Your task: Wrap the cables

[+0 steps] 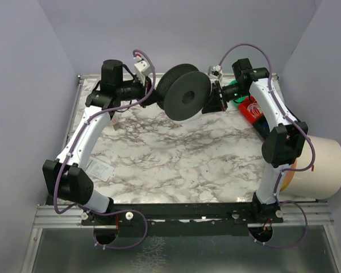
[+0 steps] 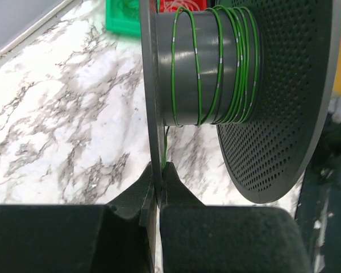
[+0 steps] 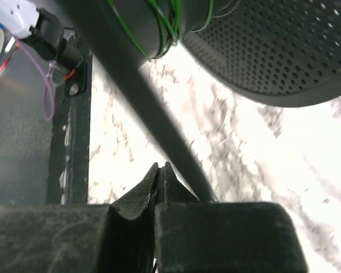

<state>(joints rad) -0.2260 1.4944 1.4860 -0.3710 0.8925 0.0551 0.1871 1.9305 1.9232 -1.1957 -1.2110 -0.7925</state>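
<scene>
Metal rail [image 1: 57, 219] runs along the near edge of the counter [image 1: 176, 159], and both arms are fixed there. The counter top is white marble with grey veins. A small white slip [image 1: 99, 169] lies flat near the near-left corner. A white bucket [image 1: 321, 168] sits just past the right edge.

By the far edge, a black spool [image 1: 184, 91] hangs in the air between the two arms. The left jaws are squeezed tight on the spool's thin side plate. The right jaws are pressed together just beside the other plate; I cannot tell if they pinch anything. The cable [image 2: 241, 68] is thin and green, wound round the middle of the spool.

A red box [image 1: 251, 108] and a green box [image 2: 120, 20] sit at the far-right corner. Plain pale purple walls [image 1: 23, 85] stand round the counter.
</scene>
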